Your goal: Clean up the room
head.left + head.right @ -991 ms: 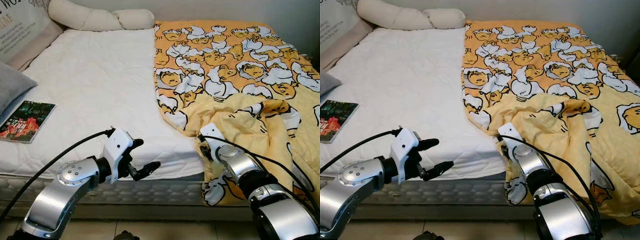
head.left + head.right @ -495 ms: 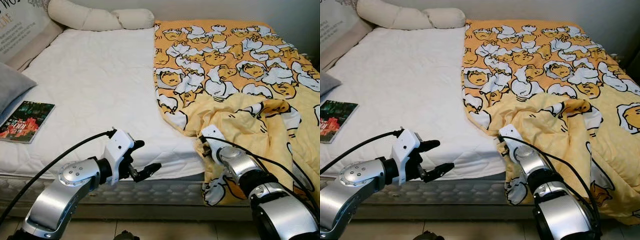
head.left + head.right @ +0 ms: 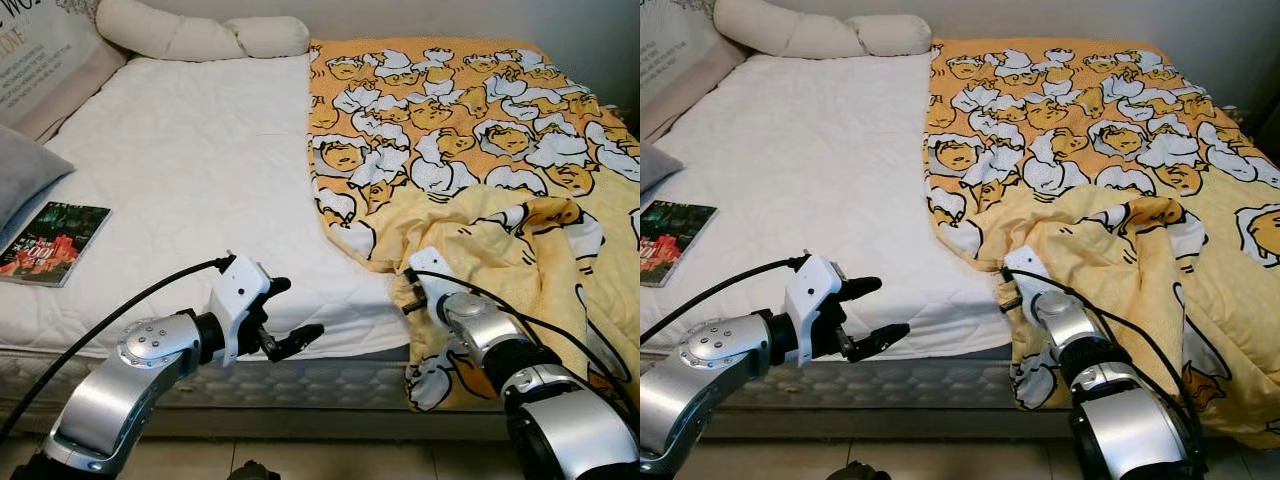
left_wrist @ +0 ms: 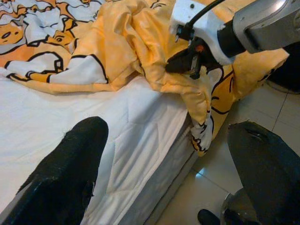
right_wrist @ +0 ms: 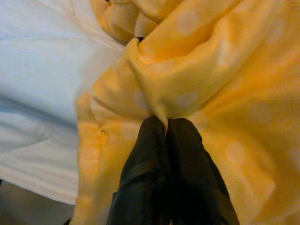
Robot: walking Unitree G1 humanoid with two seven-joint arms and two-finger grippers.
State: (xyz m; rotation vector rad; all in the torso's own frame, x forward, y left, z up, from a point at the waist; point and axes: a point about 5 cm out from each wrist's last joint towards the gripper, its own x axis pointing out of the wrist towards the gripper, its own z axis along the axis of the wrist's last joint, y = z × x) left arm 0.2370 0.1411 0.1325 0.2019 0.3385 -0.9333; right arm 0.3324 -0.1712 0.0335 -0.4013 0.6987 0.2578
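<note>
Since a second ago, almost nothing is shifting: the right gripper (image 3: pixel 408 297) is creeping slightly toward the right of the frame with the blanket edge, while the left gripper (image 3: pixel 298 315) is staying put at lower centre-left.

At the far left edge, a grey pillow (image 3: pixel 22 172) is being cut off by the frame, and the book (image 3: pixel 52 242) beside it is lying on the white mattress (image 3: pixel 190 180), its cover too small to read. A cream bolster (image 3: pixel 195 34) is running along the upper left. The left gripper is hovering off the bed's front edge with its fingers (image 4: pixel 65 173) spread wide and holding nothing.

Right of centre, the yellow cartoon-print blanket (image 3: pixel 470 140) is covering the right half of the bed, its lower part bunching up and spilling over the front edge toward the tiled floor (image 4: pixel 220 187). The right gripper's own fingers (image 5: pixel 180 168) are largely hiding behind its white wrist housing in the head views; the wrist view is showing them pressed tightly together, pinching a fold of the blanket at their tips. The blanket's right side is running out of frame.
</note>
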